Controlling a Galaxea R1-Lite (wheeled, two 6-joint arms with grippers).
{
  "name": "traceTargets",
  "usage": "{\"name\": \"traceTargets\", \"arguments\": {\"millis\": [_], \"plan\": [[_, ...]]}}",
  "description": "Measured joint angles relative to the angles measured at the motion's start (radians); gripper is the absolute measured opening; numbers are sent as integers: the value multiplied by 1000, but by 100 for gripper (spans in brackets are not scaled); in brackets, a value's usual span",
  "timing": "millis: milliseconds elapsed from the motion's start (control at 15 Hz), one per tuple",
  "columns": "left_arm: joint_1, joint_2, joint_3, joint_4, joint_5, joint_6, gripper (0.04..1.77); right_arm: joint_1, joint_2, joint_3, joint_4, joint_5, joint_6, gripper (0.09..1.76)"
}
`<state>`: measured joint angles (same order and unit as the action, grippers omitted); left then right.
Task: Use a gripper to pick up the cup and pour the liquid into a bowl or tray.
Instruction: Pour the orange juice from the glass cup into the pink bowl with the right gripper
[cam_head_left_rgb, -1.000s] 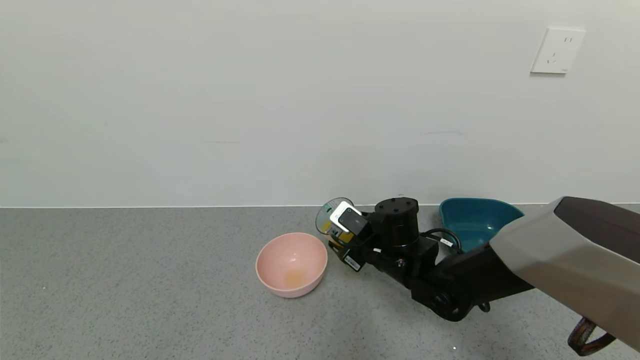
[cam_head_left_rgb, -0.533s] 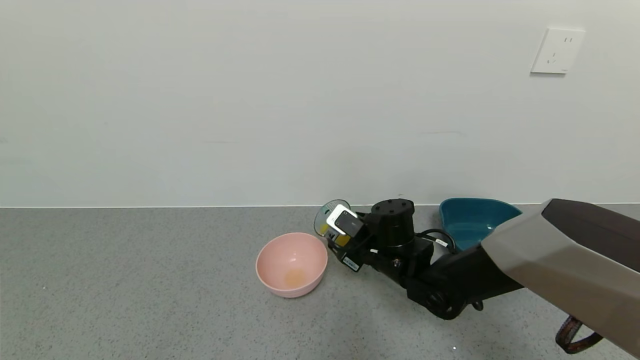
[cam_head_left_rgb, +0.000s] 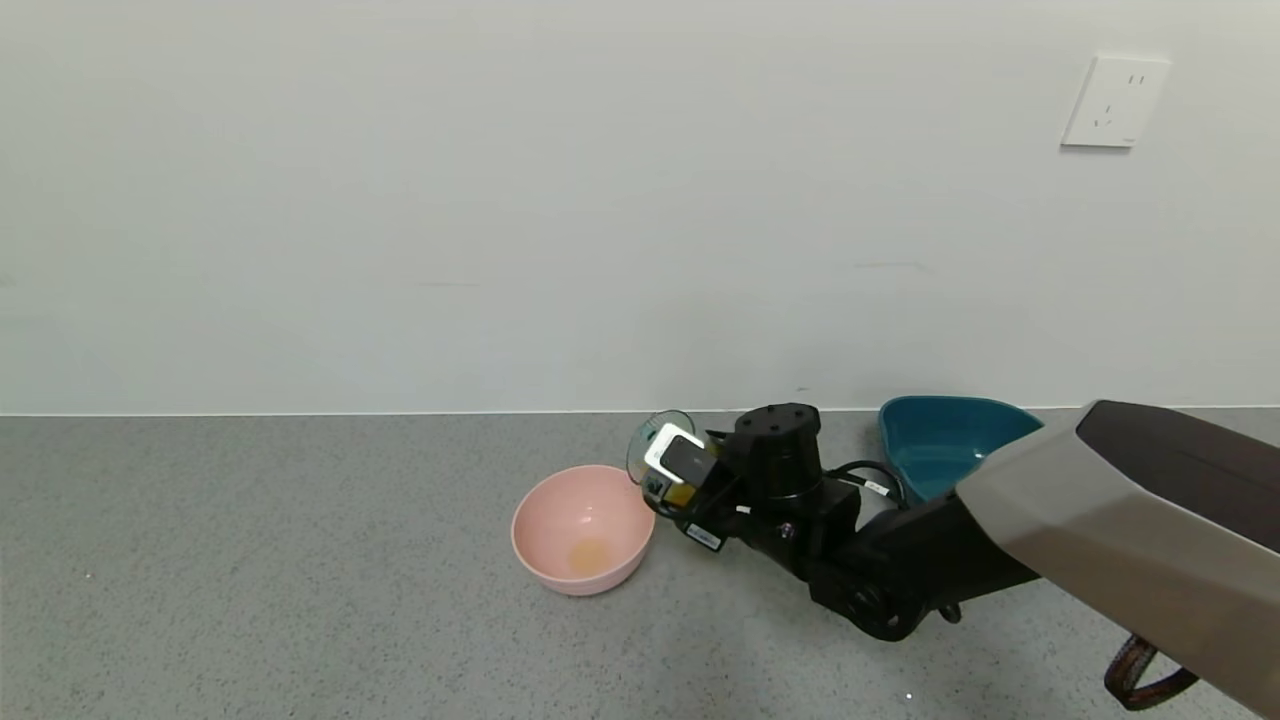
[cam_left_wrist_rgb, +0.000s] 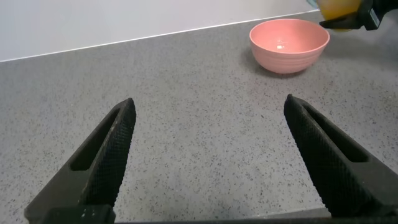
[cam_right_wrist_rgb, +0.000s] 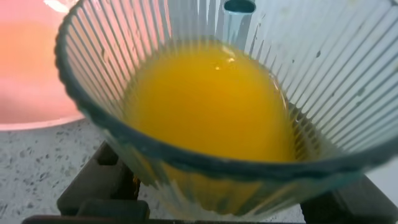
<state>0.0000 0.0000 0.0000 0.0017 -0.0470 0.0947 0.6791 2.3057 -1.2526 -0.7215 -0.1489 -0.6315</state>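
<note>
Plain test room: bare white wall (cam_head_left_rgb: 500, 200), wall socket (cam_head_left_rgb: 1114, 101), grey speckled floor (cam_head_left_rgb: 250, 600).

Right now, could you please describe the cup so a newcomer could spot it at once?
Find the grey counter along the white wall; beside the pink bowl is the right gripper. It holds the cup, the only ribbed, see-through thing there, with orange liquid inside.

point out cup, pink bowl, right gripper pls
cup (cam_right_wrist_rgb: 186, 158): right wrist view, on the near ribbed wall below the rim.
pink bowl (cam_head_left_rgb: 556, 510): head view, on the bare inner wall.
right gripper (cam_head_left_rgb: 668, 484): head view, between the fingertips, shut on the cup.
</note>
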Motion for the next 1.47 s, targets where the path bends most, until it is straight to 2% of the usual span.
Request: {"name": "traceTargets", "arguments": {"millis": [267,733,1467], "plan": [[0,0,0,0,0,0,172,14,0,-26,54,-1,-44,137],[0,0,0,0,0,0,172,19,0,-40,119,-69,-174,137],[0,0,0,0,0,0,172,16,-2,-39,116,-124,-377,137]]}}
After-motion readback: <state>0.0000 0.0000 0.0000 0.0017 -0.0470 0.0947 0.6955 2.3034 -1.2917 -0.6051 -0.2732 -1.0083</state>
